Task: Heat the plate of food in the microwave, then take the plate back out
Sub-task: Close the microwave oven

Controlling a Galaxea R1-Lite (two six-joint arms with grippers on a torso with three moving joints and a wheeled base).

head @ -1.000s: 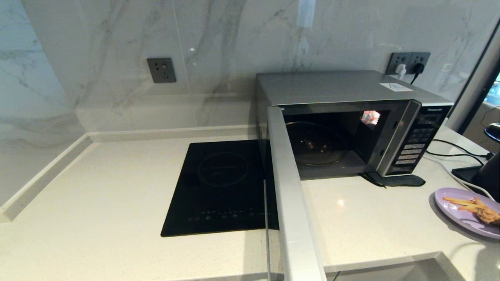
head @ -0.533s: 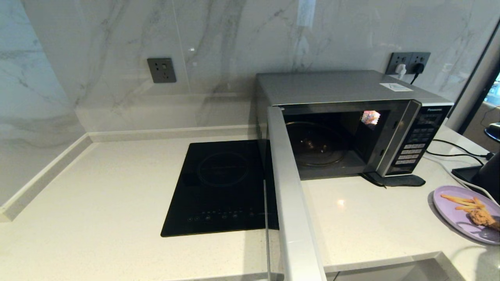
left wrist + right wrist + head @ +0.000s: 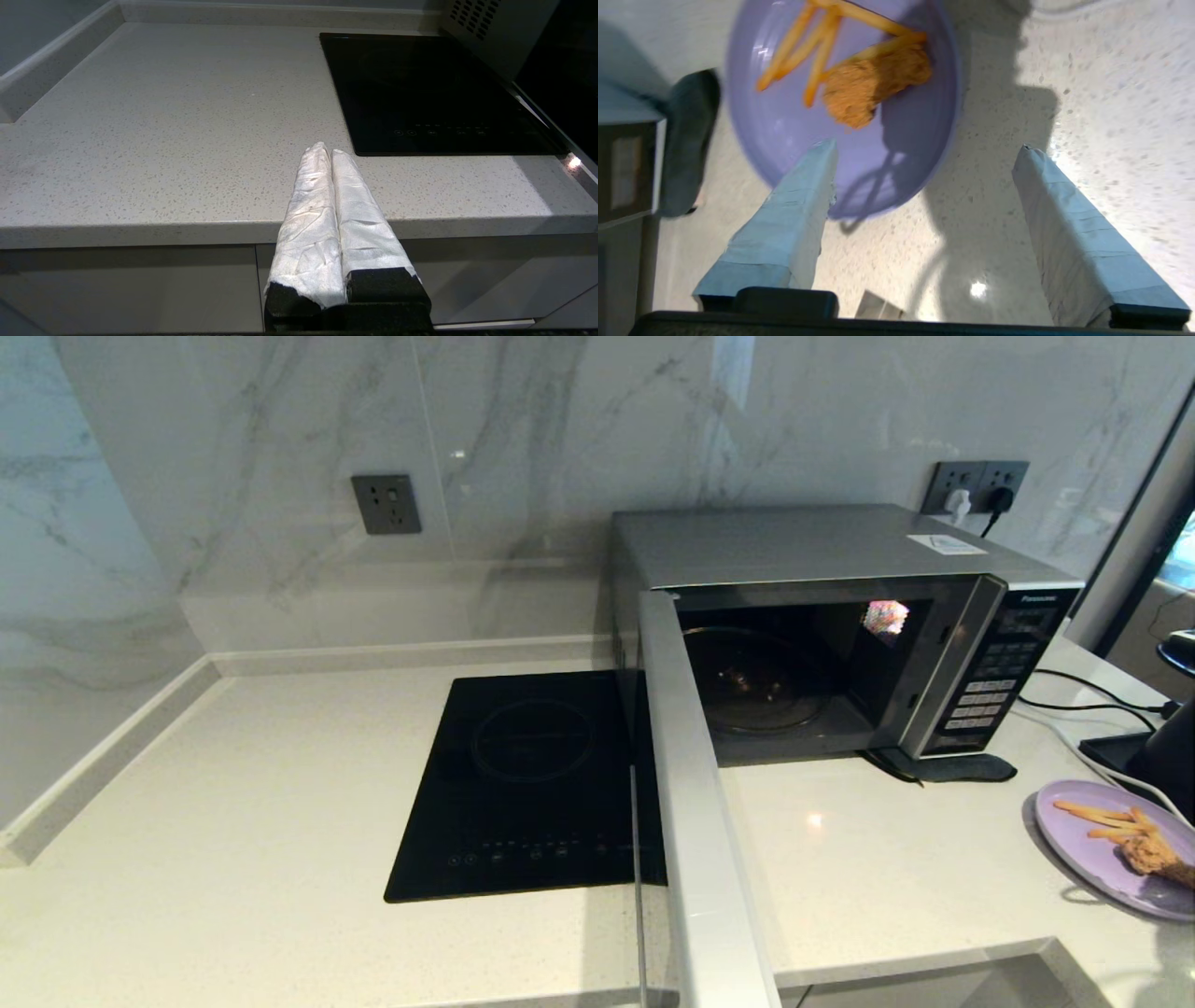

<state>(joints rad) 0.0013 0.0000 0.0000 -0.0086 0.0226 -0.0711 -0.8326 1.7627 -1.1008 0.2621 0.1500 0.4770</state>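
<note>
With the right gripper (image 3: 924,154) spread wide above the plate of food (image 3: 1111,845), which lies right of the microwave (image 3: 840,625), a careless nudge could slide it; the left gripper (image 3: 326,154), closed, idles left of the microwave

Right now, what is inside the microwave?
The microwave stands open; only its bare glass turntable shows inside. The door hides the cavity's left edge. The plate of food sits outside on the counter.
</note>
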